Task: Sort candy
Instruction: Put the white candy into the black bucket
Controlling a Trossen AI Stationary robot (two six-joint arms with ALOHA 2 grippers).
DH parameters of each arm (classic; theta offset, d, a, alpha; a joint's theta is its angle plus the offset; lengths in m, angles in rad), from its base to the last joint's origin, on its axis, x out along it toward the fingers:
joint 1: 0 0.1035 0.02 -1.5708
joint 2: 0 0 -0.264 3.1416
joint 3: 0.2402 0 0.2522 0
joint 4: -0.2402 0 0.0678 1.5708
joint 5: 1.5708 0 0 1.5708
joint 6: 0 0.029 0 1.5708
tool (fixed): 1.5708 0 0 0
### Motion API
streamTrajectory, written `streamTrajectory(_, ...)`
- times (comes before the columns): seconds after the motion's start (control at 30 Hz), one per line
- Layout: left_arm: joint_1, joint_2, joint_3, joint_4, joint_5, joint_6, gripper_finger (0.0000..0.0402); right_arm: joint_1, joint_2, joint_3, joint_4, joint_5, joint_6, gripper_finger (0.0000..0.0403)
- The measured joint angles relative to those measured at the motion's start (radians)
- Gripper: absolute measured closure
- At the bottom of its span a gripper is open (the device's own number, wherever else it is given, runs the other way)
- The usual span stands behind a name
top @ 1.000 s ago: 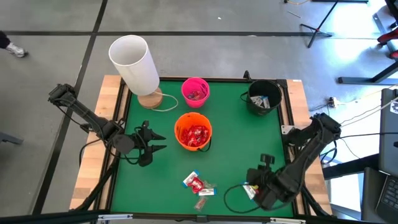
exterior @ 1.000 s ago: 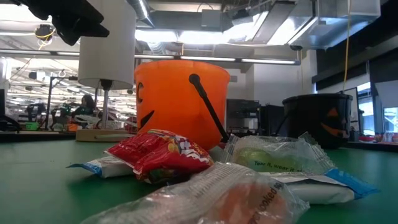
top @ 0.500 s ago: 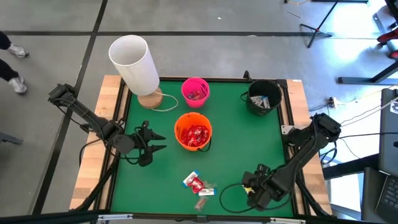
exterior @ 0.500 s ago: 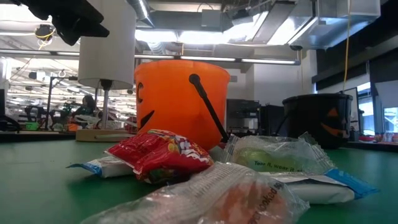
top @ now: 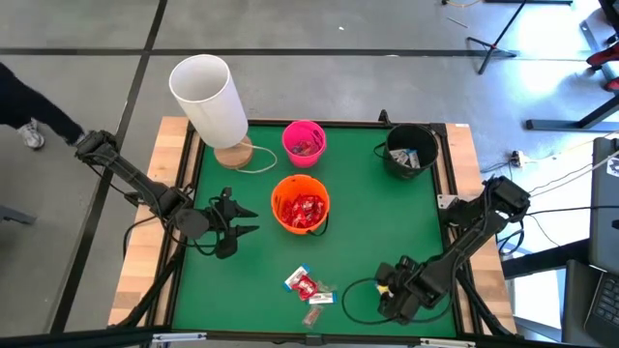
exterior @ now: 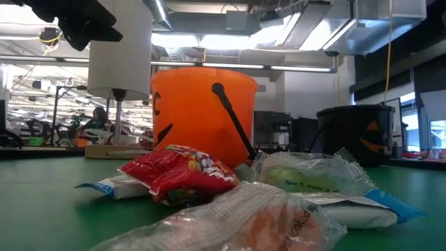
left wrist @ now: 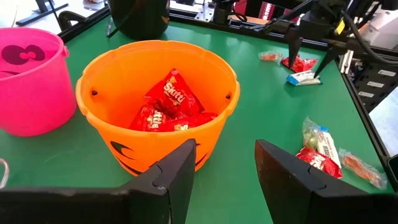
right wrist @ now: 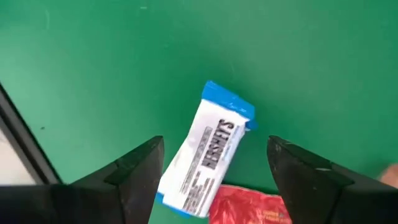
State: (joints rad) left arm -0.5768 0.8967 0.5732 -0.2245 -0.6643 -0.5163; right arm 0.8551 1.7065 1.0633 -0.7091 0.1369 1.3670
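My right gripper [right wrist: 214, 146] hangs open near the table's near right corner [top: 392, 290] and points down. Its fingers stand on either side of a white-and-blue candy bar [right wrist: 208, 152] on the green mat, without touching it. A red candy [right wrist: 255, 208] lies against that bar. A second candy pile [top: 309, 288] lies near the front centre, with a red pack [exterior: 178, 174] and clear-wrapped pieces [exterior: 306, 174]. My left gripper [top: 237, 224] waits open at the left, facing the orange bucket [left wrist: 158, 106], which holds red candy packs [left wrist: 171, 106].
A pink bucket [top: 304, 141] and a black bucket [top: 410, 150] stand at the back, each with some candy inside. A tall white cylinder [top: 208, 97] on a wooden base stands at the back left. A black cable loop [top: 356, 305] lies beside my right gripper.
My right gripper has come down toward the table at the near right, shifted a little toward the near edge, and tipped to point more steeply down over the candy there. The candy has stayed where it was.
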Motion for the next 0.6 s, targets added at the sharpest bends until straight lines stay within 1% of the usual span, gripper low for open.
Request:
streamTrajectory(0.37, 0.0, 0.0, 0.0, 0.0, 0.0, -0.007, 0.0242, 0.0, 0.0, -0.055, 0.011, 0.055, 0.057, 0.016)
streamTrajectory(0.6, 0.0, 0.0, 0.0, 0.0, 0.0, -0.007, 0.0242, 0.0, 0.0, -0.093, 0.086, 0.05, 0.069, 0.0181)
